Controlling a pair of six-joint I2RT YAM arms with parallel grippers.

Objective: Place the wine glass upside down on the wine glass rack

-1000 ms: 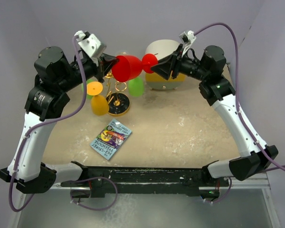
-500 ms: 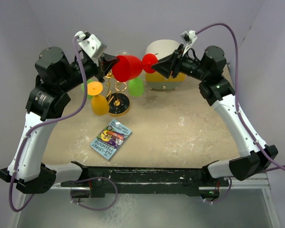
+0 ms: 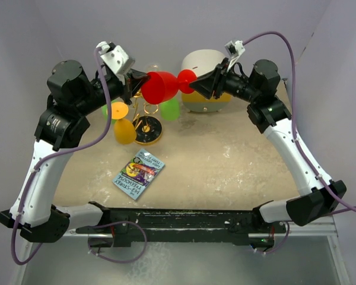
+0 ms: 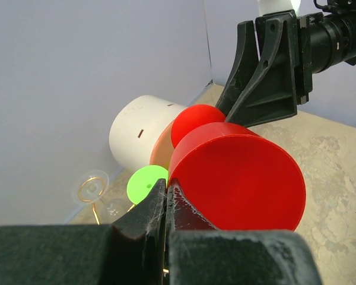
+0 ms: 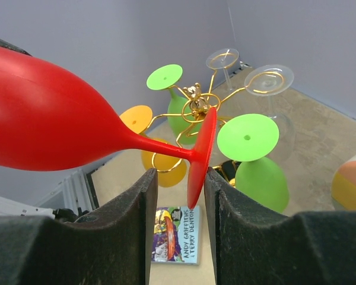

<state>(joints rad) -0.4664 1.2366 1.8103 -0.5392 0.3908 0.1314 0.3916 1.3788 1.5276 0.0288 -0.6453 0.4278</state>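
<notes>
The right gripper [image 5: 180,178] has narrowed, not yet clamping, around the foot of the red plastic wine glass [image 3: 160,87] while the left gripper [image 4: 166,197] pinches its rim, so a handover looks close.

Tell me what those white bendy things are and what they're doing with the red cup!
They are two robot arms: the left arm and the right arm, bolted to a table. One picture looks down from above; the others come from a camera on each wrist. The left fingers pinch the rim of a red wine glass, sideways in the air. The right fingers sit open around its round foot. Close by stands a gold rack with other glasses, green, orange and clear, hanging upside down. A little book and a white-and-orange box sit nearby.
</notes>
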